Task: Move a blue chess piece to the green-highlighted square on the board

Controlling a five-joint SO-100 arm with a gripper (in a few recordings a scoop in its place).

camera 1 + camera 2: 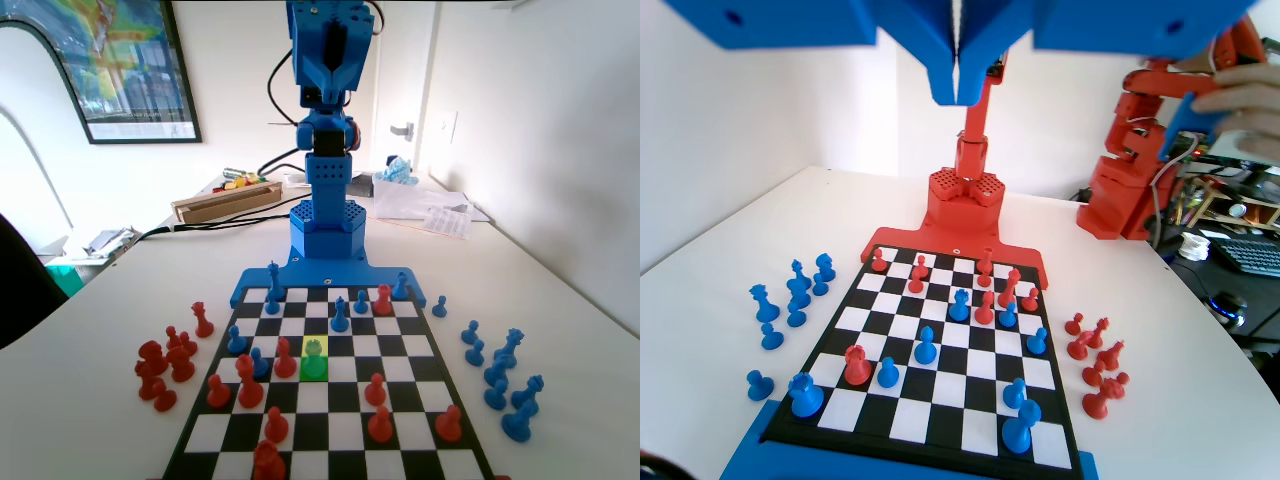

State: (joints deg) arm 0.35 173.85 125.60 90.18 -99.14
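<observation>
We see the gripper (957, 85) raised high above the board (850, 330) in the wrist view, both jaws pressed together into a thin seam with nothing between them. In the fixed view the blue arm (328, 60) stands folded upright at the far end, its top cut off by the frame.

The blue chess piece (314, 348) sits on the green-highlighted square (314, 365) in the fixed view, tinted green-yellow by the highlight, upright. That square is roughly mid-board, slightly left of centre in that view. A red pawn (285, 358) stands on the square just to its left, close but apart. In the wrist view we take the same pawn to be the blue chess piece (926, 345) near the board's middle, though the highlight isn't visible there so the match is not certain.

Other blue pieces (340, 315) and red pieces (377, 390) are spread over the board. Off the board, in the fixed view: captured red pieces (165, 365) in a cluster on the table (560, 300) at left, captured blue pieces (500, 375) at right. The arm is well clear of every piece.
</observation>
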